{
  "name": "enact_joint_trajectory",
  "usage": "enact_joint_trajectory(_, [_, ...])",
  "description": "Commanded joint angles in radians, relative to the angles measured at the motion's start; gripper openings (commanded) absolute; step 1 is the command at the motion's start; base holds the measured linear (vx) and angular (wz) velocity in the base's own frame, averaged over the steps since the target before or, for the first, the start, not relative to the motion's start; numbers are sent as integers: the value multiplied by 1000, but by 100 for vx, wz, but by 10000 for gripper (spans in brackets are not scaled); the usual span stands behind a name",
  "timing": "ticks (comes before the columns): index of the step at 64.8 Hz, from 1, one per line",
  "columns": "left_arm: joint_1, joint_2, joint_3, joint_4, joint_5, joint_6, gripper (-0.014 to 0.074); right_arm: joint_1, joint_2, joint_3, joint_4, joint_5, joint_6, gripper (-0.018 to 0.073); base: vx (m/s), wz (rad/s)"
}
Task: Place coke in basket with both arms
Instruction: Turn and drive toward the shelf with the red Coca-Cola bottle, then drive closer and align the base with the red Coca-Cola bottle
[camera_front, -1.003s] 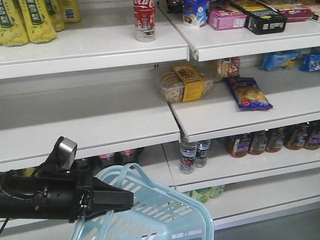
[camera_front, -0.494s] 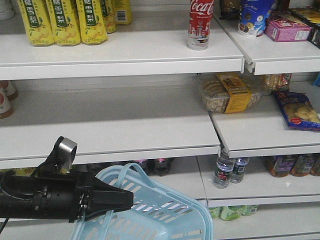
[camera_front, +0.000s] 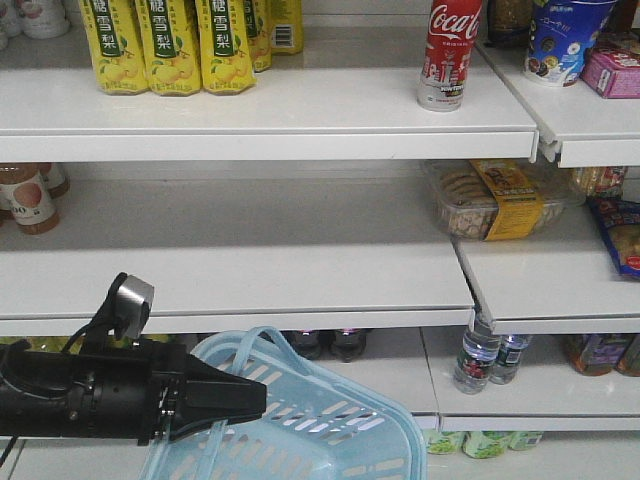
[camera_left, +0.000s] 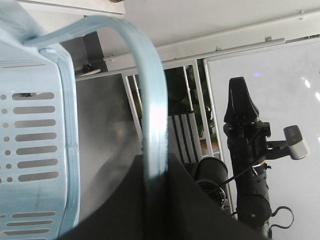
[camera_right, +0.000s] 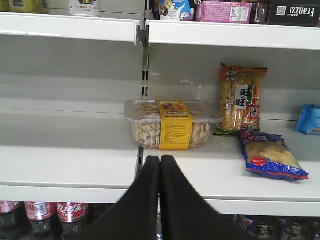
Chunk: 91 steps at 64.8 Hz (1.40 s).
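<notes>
The coke (camera_front: 447, 55) stands upright on the top shelf at the upper right, a slim red bottle with white script. Only its silver base (camera_right: 84, 7) shows in the right wrist view. My left gripper (camera_front: 255, 398) is at the lower left, shut on one thin loop handle (camera_left: 152, 115) of the light blue basket (camera_front: 330, 435), whose slotted wall (camera_left: 30, 130) hangs beside it. My right gripper (camera_right: 160, 159) is shut on nothing, pointing at the middle shelf well below the coke. The left wrist view also shows that right gripper (camera_left: 239, 89), apart from the basket.
Yellow drink cartons (camera_front: 165, 45) line the top shelf left of the coke. A clear biscuit box with a yellow band (camera_right: 172, 125) and a blue snack bag (camera_right: 270, 160) lie on the middle shelf. Dark cola bottles (camera_right: 45, 215) and water bottles (camera_front: 480, 355) stand lower.
The shelves and the coke have slid to the right in the front view, bringing the yellow cartons further into sight. The left arm and basket keep their place in the frame.
</notes>
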Motion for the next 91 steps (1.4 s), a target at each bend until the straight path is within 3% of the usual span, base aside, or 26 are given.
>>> enact_joint_trajectory(1, [-7, -35, -25, -114, 82, 5, -6, -5, -13, 8, -7, -77, -2, -10, 4, 3])
enact_joint_trajectory(91, [-7, -35, -25, -114, 82, 5, -6, -5, -13, 8, -7, -77, -2, -10, 5, 0])
